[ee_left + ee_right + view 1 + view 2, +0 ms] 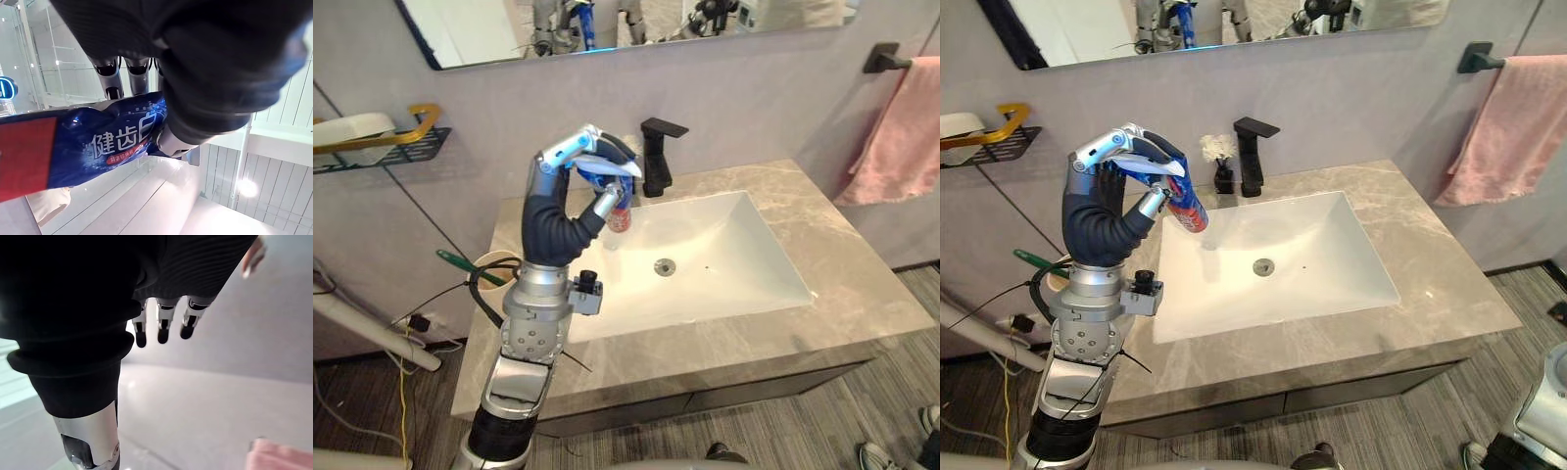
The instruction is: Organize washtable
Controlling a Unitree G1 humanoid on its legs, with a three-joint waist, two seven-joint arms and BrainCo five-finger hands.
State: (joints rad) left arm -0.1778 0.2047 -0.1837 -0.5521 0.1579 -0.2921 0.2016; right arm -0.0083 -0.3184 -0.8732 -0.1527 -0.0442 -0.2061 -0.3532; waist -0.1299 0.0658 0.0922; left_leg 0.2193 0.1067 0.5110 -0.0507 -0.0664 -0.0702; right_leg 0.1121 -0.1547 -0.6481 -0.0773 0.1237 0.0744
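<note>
Blue and red, the toothpaste tube is up in the air in the left hand, held over the rear left corner of the white sink. It is tilted, with its red end pointing down toward the basin. The fingers curl over the tube from above and the thumb closes on it from below, so the tube is pinched between them. It touches neither the sink nor the desk.

The black faucet stands at the back rim of the sink, just beside the raised hand. A small dark vase with pale flowers sits on its left. A cup with a green toothbrush stands at the left edge of the marble-patterned desk, partly hidden by the left arm. A pink towel hangs on the wall at the right, well apart from the tube.

The right hand appears in its wrist view with its fingers straight, side by side and holding nothing.
</note>
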